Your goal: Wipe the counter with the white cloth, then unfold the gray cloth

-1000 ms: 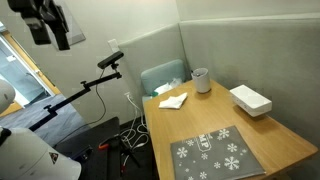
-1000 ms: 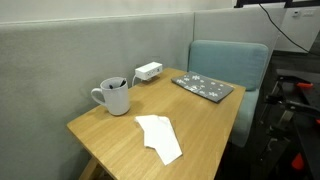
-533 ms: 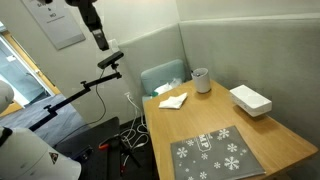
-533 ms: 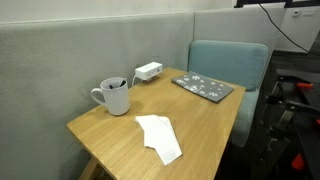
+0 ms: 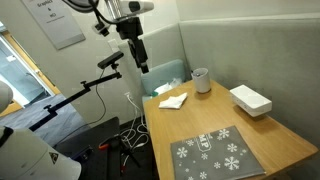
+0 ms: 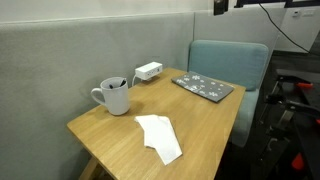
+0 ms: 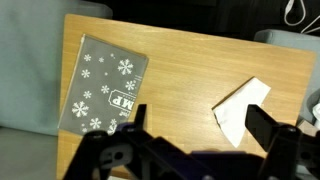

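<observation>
Hovering high over the wooden table (image 5: 200,118), the gripper (image 5: 142,64) has its jaws spread wide and carries nothing. I judge that it hangs so high because the wiping is not yet begun, and from up there it can choose a free way down.

The white cloth (image 7: 240,108) lies crumpled far below it, close under one finger in the wrist view. The gray cloth (image 7: 104,85), with its snowflakes, lies as a flat rectangle under the other finger, well apart from the white one.

The wrist view shows both cloths, but it does not show the height. In an exterior view a mug (image 6: 115,96) and a white box (image 6: 148,71) stand beyond the cloths. The wrist view misses them.
</observation>
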{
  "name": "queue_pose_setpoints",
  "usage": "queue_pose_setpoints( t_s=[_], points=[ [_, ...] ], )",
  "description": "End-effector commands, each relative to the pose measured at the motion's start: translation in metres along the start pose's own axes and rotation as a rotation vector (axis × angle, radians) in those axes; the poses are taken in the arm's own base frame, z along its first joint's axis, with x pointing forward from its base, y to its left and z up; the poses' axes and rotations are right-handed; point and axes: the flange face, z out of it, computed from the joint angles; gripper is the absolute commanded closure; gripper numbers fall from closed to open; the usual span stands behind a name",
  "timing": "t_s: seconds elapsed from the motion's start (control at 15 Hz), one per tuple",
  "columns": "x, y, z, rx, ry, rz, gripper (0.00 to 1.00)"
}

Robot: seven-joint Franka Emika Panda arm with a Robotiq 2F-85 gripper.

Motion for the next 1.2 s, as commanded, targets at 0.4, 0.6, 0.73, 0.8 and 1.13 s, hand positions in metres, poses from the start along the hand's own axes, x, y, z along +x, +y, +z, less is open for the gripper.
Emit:
queue_pose_setpoints(
  t_s=[0.4, 0.6, 0.73, 0.8, 1.13],
  points=[
    [0.020, -0.007, 0.028, -0.004, -0.022, 0.014, 0.00],
    [0.035, -0.020, 0.054, 0.009, 0.039, -0.029, 0.00],
    [0.045, -0.034, 0.077, 0.032, 0.094, -0.059, 0.00],
    [0.051, -0.040, 0.089, 0.041, 0.122, -0.070, 0.00],
    [0.068, -0.080, 0.154, 0.090, 0.167, -0.114, 0.00]
  ],
)
